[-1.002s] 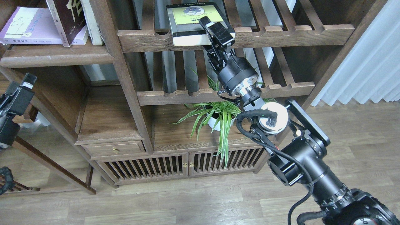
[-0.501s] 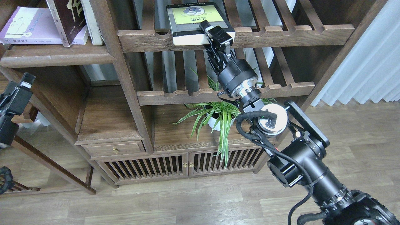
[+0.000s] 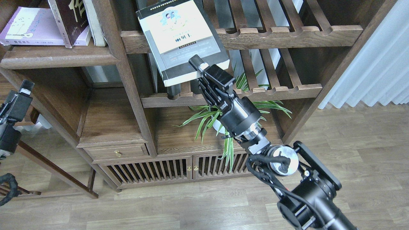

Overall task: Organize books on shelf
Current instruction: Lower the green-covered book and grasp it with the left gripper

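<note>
My right gripper (image 3: 200, 69) is shut on the lower edge of the thick black book with the yellow-green panel (image 3: 179, 35). It holds the book tilted in the air, in front of the slatted shelves and clear of them. The pale lilac-pink book (image 3: 28, 28) lies flat on the solid dark brown shelf (image 3: 57, 57) at the upper left. The maroon book with white characters (image 3: 68, 19) leans upright on it. My left gripper (image 3: 22, 92) is low at the left edge, away from all the books. It is dark, and its fingers cannot be told apart.
A thin cream-white book (image 3: 96, 22) stands next to the maroon one. A thick upright post (image 3: 124, 73) separates the solid shelf from the slatted shelves (image 3: 287, 32). A potted spider plant (image 3: 223, 118) sits below my right arm. A white curtain (image 3: 377, 64) hangs at the right.
My right gripper has pulled the black book off the upper slatted shelf, left and toward me. The right arm has drawn back. The left arm has barely moved.
</note>
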You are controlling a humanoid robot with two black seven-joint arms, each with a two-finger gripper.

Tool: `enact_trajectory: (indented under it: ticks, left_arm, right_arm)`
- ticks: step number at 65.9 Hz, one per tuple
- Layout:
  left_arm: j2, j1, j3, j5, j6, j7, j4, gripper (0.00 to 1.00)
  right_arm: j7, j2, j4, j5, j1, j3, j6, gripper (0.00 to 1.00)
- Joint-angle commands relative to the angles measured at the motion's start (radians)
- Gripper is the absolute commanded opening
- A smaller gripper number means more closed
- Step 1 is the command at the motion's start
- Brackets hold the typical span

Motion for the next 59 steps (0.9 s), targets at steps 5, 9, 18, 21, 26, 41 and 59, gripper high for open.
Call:
enact_trajectory:
  ticks: [5,9,18,21,26,41,59]
  left_arm:
    - [-0.096,0.039,0.082,-0.032,0.000,-0.001,-0.001,1.00]
    - [-0.153,0.039,0.090,-0.072,0.000,-0.001,-0.004,1.00]
    - [-0.228,0.051,0.131,-0.179,0.000,0.001,-0.021,1.00]
    - [-0.231,0.065,0.168,-0.219,0.000,0.001,-0.031,1.00]
    - [-0.227,0.073,0.217,-0.276,0.000,-0.001,-0.062,1.00]
    - [-0.222,0.077,0.281,-0.383,0.000,-0.005,-0.103,1.00]
    - [-0.233,0.076,0.370,-0.409,0.000,-0.004,-0.143,1.00]
  right_arm:
    - [0.000,-0.073,-0.004,0.000,-0.176,-0.072,0.044,0.05]
    - [-0.003,-0.070,-0.015,0.001,-0.207,-0.071,0.044,0.06]
    - [-0.040,-0.060,-0.093,0.012,-0.222,-0.072,0.044,0.06]
    - [-0.056,-0.060,-0.124,0.021,-0.216,-0.072,0.044,0.06]
    - [-0.069,-0.064,-0.162,0.044,-0.207,-0.072,0.044,0.06]
    - [-0.106,-0.039,-0.250,0.057,-0.195,-0.072,0.044,0.06]
    - [-0.122,0.036,-0.288,0.052,-0.184,-0.082,0.044,0.06]
